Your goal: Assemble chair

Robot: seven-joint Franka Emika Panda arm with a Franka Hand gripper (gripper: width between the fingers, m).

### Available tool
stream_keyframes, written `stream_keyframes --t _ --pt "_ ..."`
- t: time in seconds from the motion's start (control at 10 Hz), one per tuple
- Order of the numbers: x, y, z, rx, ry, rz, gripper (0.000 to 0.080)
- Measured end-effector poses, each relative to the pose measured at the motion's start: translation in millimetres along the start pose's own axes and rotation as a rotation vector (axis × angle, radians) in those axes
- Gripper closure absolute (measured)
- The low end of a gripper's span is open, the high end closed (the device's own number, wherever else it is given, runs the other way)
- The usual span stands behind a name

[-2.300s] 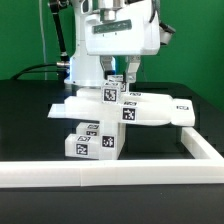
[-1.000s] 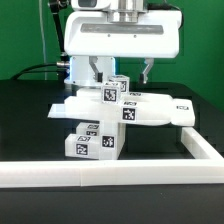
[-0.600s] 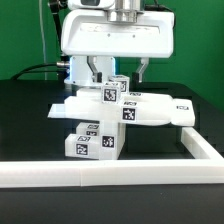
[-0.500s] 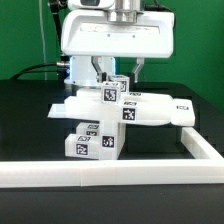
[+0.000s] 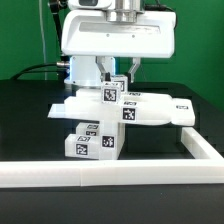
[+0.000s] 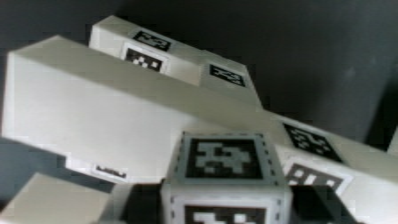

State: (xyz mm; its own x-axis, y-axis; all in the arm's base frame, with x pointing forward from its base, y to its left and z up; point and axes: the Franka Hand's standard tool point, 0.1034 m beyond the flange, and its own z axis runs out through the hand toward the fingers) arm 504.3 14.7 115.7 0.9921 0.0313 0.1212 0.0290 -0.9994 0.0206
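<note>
The chair (image 5: 105, 118) stands half built in the middle of the black bench (image 5: 25, 125), behind the long white border rail (image 5: 110, 175): one flat seat panel (image 5: 150, 108) lies across one blocky leg (image 5: 92, 142), with two small upright blocks (image 5: 113, 92) rising from it. All parts are smooth white plastic with black-and-white square tags. The fingers (image 5: 104, 72) flank one of these blocks closely; they are grasping it. Beyond the chair the wall is green

White chair (image 5: 120, 108) parts bear black-and-white square tags on a black table (image 5: 30, 120).
</note>
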Motion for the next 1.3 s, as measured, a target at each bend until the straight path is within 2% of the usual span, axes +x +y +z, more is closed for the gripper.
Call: stream_keyframes --t 0.9,1.3 --pt "6.6 -0.6 -0.1 0.008 0.012 0.842 0.0512" --pt "6.5 -2.2 -0.2 0.015 0.010 0.999 0.0498"
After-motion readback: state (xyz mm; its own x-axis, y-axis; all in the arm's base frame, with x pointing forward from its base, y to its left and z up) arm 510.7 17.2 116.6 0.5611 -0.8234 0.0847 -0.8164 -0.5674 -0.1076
